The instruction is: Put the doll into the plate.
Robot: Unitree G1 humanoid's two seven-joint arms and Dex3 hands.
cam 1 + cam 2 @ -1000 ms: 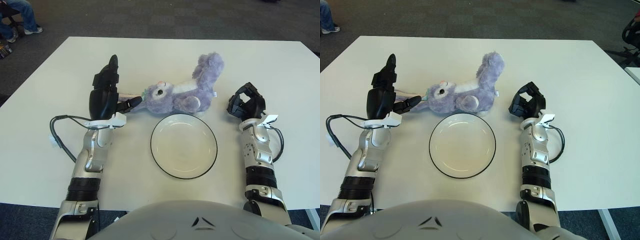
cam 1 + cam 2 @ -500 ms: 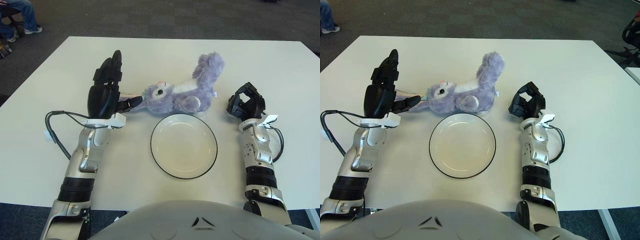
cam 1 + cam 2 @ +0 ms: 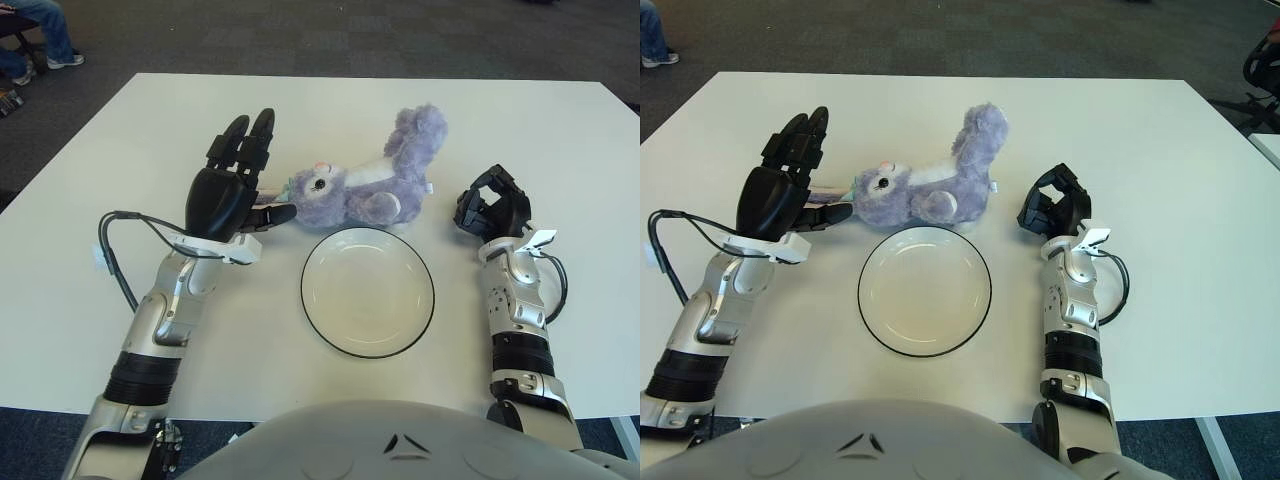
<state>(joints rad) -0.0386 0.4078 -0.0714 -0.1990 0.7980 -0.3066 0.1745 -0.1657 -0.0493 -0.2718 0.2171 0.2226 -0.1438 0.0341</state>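
Now the left robot hand (image 3: 232, 188) stands left of centre, palm toward the doll (image 3: 368, 184), fingers (image 3: 243, 143) spread upward and thumb reaching to the doll's head; it holds nothing. The right robot hand (image 3: 493, 205), right of the plate (image 3: 368, 291), is curled and empty. The purple doll lies on the white surface (image 3: 120, 150) just above the plate. Both eye views show a person's leg (image 3: 42, 28) at upper left. No readable writing.

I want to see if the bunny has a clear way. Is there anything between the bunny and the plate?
No. In the left eye view, only bare white table shows between the purple doll and the plate's rim.
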